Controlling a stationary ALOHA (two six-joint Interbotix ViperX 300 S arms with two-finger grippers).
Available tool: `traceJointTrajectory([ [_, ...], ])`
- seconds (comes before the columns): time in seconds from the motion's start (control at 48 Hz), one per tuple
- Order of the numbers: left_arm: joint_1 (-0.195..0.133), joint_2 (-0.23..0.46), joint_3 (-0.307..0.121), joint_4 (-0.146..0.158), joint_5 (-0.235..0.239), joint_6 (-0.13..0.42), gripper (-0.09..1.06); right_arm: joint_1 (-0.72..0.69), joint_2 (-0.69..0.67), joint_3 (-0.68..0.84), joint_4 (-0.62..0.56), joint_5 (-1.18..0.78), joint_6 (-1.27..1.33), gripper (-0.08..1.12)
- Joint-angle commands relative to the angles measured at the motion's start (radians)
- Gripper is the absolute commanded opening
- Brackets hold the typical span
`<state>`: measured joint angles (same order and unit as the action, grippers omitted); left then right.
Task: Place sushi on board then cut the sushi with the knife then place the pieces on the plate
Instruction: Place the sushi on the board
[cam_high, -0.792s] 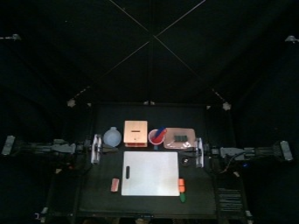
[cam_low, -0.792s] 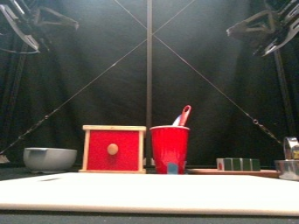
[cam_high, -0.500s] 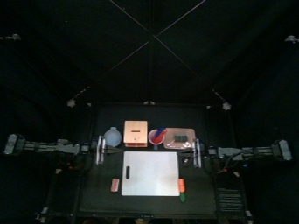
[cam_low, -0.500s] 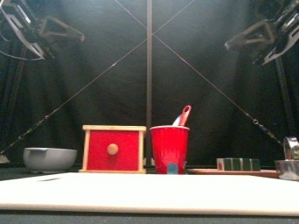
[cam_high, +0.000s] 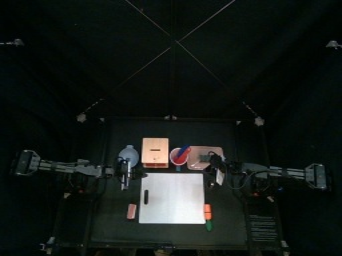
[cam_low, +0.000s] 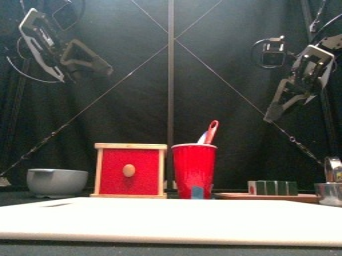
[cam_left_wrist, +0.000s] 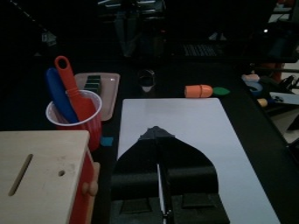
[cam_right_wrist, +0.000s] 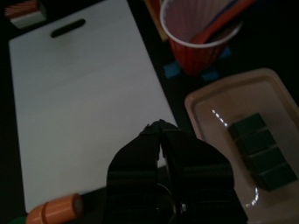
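We hold our left gripper (cam_left_wrist: 156, 132) and right gripper (cam_right_wrist: 158, 129) up high by the white board (cam_high: 174, 198), one at each side, both pinched together on nothing. The sushi (cam_right_wrist: 260, 144) sits in the pink tray (cam_right_wrist: 216, 109) just behind the board, so we think the right gripper is nearest to fetch it. The knife (cam_low: 209, 132) waits in the red cup (cam_low: 194, 170) behind the board.

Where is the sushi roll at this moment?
In the front view, the sushi roll lies on the pink tray, right of the red cup, behind the white board.
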<state>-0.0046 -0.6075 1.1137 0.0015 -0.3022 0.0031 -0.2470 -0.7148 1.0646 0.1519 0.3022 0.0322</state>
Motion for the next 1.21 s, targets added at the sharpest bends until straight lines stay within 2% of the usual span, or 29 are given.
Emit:
traceJointTrajectory([
  [0.021,-0.002,0.005,-0.029,0.0,-0.011,-0.003,-0.02,-0.035,0.003,-0.038,-0.014,0.052,-0.002,0.64],
  [0.062,-0.002,0.005,-0.028,0.0,-0.011,-0.002,-0.02,-0.051,0.003,-0.04,-0.028,0.064,-0.002,0.75],
  [0.167,-0.002,0.005,-0.028,0.0,-0.011,0.0,-0.02,-0.071,0.006,-0.048,-0.064,0.083,-0.003,0.95],
  [0.25,-0.002,0.005,-0.026,0.0,-0.011,0.0,-0.02,-0.092,0.012,-0.055,-0.103,0.098,-0.006,1.03],
  [0.625,0.002,0.005,-0.026,0.0,-0.011,-0.005,-0.02,-0.178,0.132,-0.098,-0.258,0.187,-0.064,1.02],
  [0.958,0.006,0.005,-0.028,0.0,-0.011,-0.005,-0.02,-0.268,0.23,-0.107,-0.196,0.175,-0.255,1.02],
  [1.208,0.006,0.005,-0.025,-0.006,-0.011,-0.006,-0.02,-0.347,0.337,-0.129,-0.064,0.16,-0.463,1.02],
])
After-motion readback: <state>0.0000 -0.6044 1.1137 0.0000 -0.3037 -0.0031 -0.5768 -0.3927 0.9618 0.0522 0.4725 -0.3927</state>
